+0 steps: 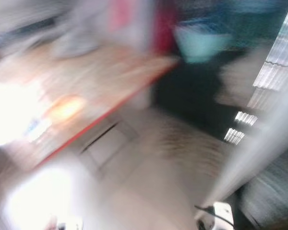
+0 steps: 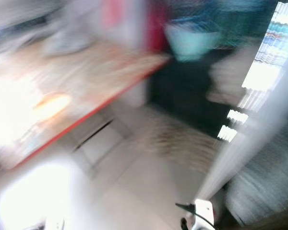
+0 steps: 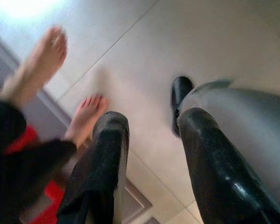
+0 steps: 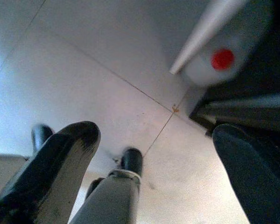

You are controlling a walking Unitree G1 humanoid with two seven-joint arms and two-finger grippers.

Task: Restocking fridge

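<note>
The head views are smeared with motion blur, so the robot looks to be mid-turn or mid-stride. Off to its left sits a table (image 1: 101,76) with a red edge, bright glare washing out its near end, and something small and orange (image 1: 67,108) lying on it, too blurred to name. Ahead there is a dark opening with a pale blue shape (image 1: 199,43) above it. Whether any of that is the fridge, I cannot tell, and no groceries to stock can be made out.

Down at the wrists: the left gripper (image 3: 151,140) hangs over pale floor tiles (image 3: 144,60), fingers spread and holding nothing. Just beside it are a person's bare feet (image 3: 86,116), one planted, one lifted (image 3: 42,56). The robot's own dark foot (image 3: 181,91) is close by. The right gripper (image 4: 154,140) also points at the floor, fingers wide apart and empty, with a white object bearing a red spot (image 4: 222,59) near a dark frame.

The risk here, as I judge it, is that person: the feet are close to the robot's foot, and a step taken with vision this blurred could land on toes. The table edge is also near on a turn.
</note>
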